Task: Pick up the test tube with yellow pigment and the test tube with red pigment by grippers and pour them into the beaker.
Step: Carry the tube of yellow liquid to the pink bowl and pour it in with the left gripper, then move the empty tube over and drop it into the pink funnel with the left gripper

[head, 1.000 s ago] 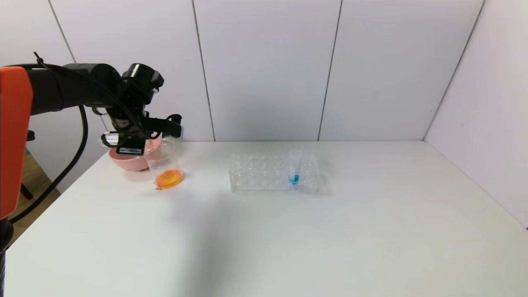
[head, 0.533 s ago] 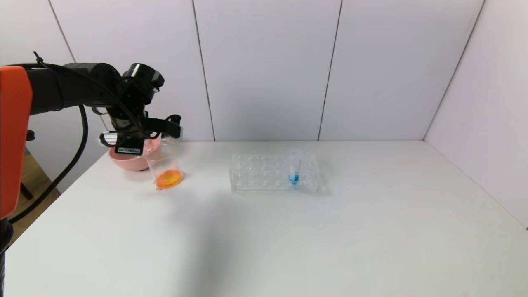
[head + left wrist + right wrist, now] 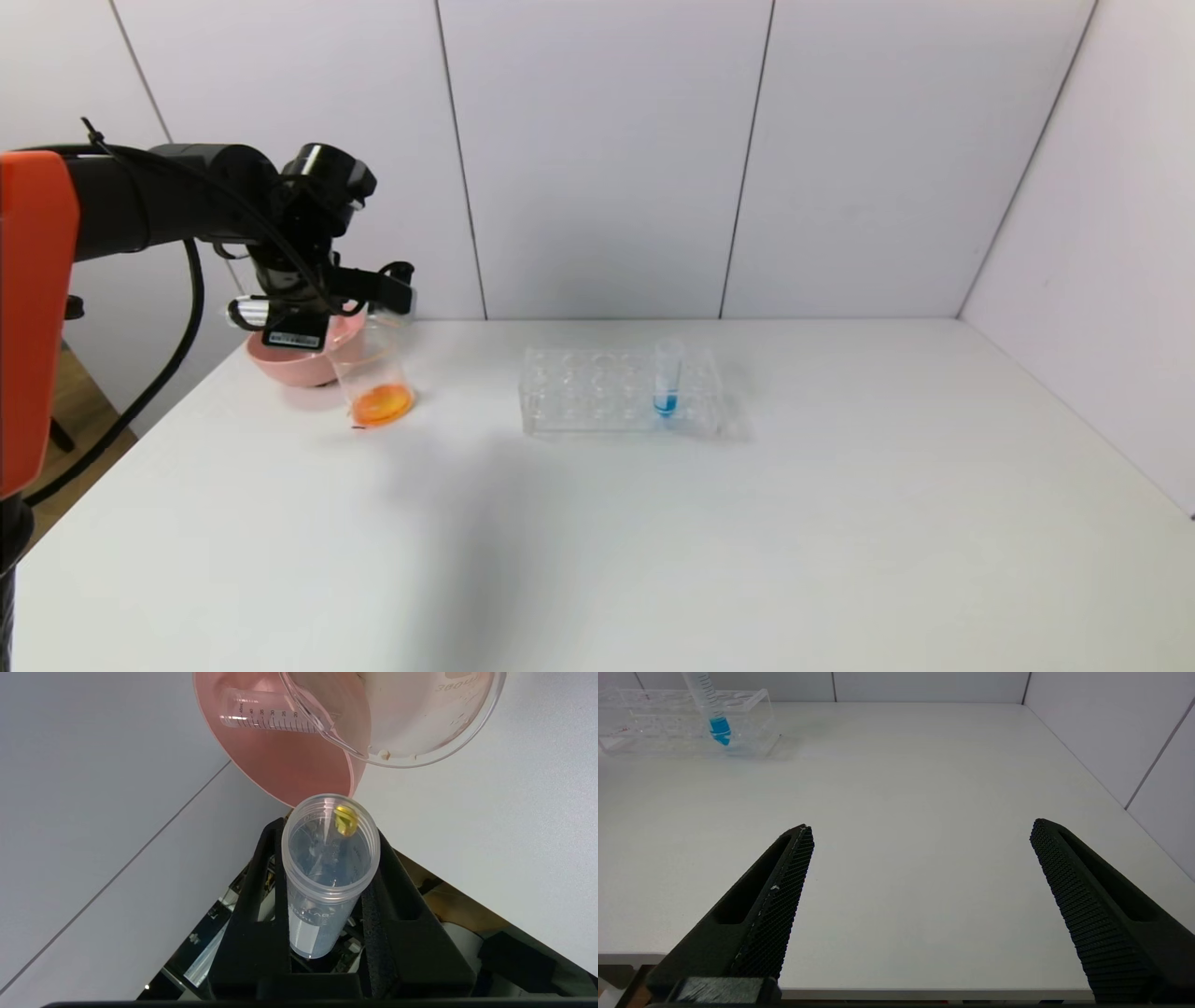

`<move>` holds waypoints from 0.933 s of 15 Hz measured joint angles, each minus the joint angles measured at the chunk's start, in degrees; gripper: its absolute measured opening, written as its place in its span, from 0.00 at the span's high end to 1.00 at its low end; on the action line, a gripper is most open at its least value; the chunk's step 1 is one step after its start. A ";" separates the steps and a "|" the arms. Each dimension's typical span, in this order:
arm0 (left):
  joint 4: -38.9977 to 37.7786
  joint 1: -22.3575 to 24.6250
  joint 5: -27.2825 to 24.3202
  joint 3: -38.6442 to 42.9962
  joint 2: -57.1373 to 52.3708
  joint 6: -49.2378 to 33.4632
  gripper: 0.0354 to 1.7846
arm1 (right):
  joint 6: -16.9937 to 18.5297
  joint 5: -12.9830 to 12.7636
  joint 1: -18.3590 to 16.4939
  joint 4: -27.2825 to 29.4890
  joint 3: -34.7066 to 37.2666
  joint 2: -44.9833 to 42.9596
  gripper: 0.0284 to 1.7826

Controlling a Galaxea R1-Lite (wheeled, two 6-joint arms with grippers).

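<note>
I've kept the left gripper (image 3: 327, 891) still at the worktop's far-left corner, clamped on the nearly drained test tube with yellow pigment (image 3: 329, 858) above the beaker (image 3: 373, 378) (liquid inside already orange), so pouring looks finished.

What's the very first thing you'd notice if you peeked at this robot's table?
The left gripper, high at the table's far left corner, clamps a nearly empty test tube tipped over the beaker, which holds bright orange liquid. Next comes the blue-tipped tube standing alone in the clear rack mid-table.
</note>
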 joint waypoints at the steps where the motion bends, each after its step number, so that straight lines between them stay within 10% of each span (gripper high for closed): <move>1: 0.02 0.00 0.00 0.00 0.04 0.09 0.76 | 0.00 -0.02 0.00 0.00 0.00 0.00 0.05; 14: -0.69 -0.99 5.55 0.00 0.11 2.02 0.76 | 0.00 -0.02 0.00 0.00 0.00 0.00 0.05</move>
